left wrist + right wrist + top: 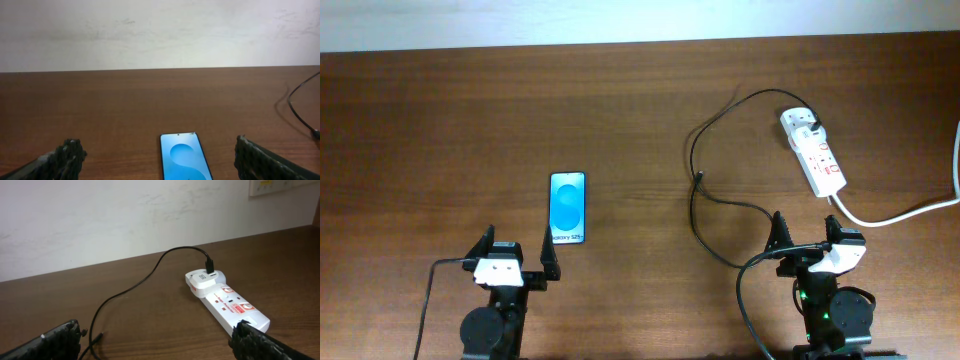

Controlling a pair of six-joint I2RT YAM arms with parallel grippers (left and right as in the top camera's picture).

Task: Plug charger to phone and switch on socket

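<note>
Two arms are seen at the bottom edge of the overhead view, on a brown wooden table (620,120) that fills nearly the whole frame.

- Left gripper (518,240): lower left of frame; jaws spread wide, nothing held between them.
- Right gripper (805,225): lower right of frame; jaws likewise spread wide, nothing held.
- Socket (817,152): white strip laid at a slant in the upper right of frame, with red markings along its top face. A thick white cord (900,213) is led from its lower end off the right edge. The switch position cannot be told.
- Phone (567,208): laid flat, screen up and lit blue, left of centre, just above the inner finger of the left gripper. In the left wrist view its top edge is seen at lower centre, between the two fingers but untouched.
- Charger (695,150): thin black cable looped across the right half of the table. Its small black plug head (210,265) is seated in a white adapter (202,280) on the strip's upper end.
- Connector tip (701,180): loose on the wood right of centre, well apart from the phone.
</note>
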